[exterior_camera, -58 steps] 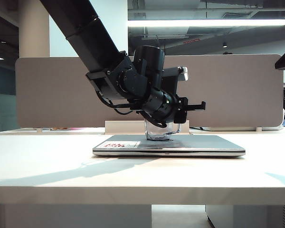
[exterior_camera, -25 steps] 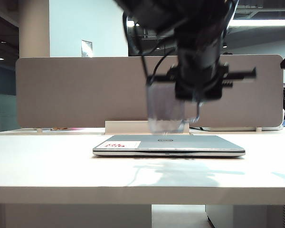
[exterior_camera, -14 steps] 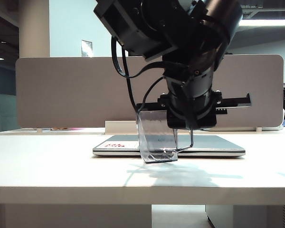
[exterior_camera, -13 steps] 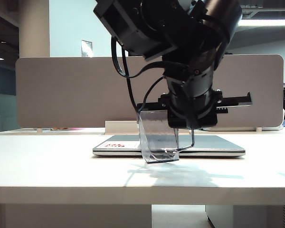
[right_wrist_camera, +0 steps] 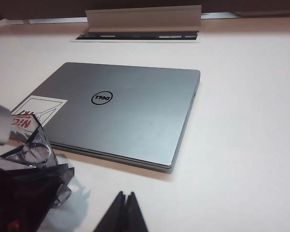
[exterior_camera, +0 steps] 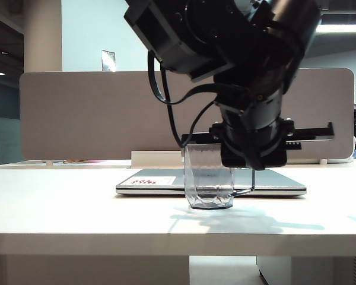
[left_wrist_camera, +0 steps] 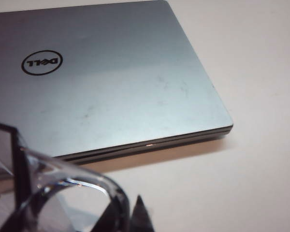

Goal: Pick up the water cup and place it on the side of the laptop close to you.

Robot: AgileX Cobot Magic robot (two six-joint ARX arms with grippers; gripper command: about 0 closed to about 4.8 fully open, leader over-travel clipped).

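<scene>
The water cup [exterior_camera: 207, 181], clear and grey-tinted, hangs upright just in front of the laptop's near edge, its base at the table top or a hair above it. My left gripper [exterior_camera: 232, 166] reaches in from above and is shut on the cup's handle. In the left wrist view the cup handle [left_wrist_camera: 63, 176] fills the corner, with one dark finger of the left gripper [left_wrist_camera: 129, 217] on each side of it. The silver laptop [exterior_camera: 273, 181] lies shut, also seen as laptop [left_wrist_camera: 111, 82] and laptop [right_wrist_camera: 130, 111]. My right gripper [right_wrist_camera: 126, 199] hovers shut and empty over the table near the laptop's front.
The laptop lid carries a white sticker with red print [exterior_camera: 147, 180] at one corner. A white cable box [exterior_camera: 160, 158] and a grey partition [exterior_camera: 77, 113] stand behind the laptop. The table's front edge [exterior_camera: 107, 240] runs close below the cup.
The left arm has carried the cup from above the laptop lid down to the table in front of it and slightly rightward. The cup's tilt has straightened.
</scene>
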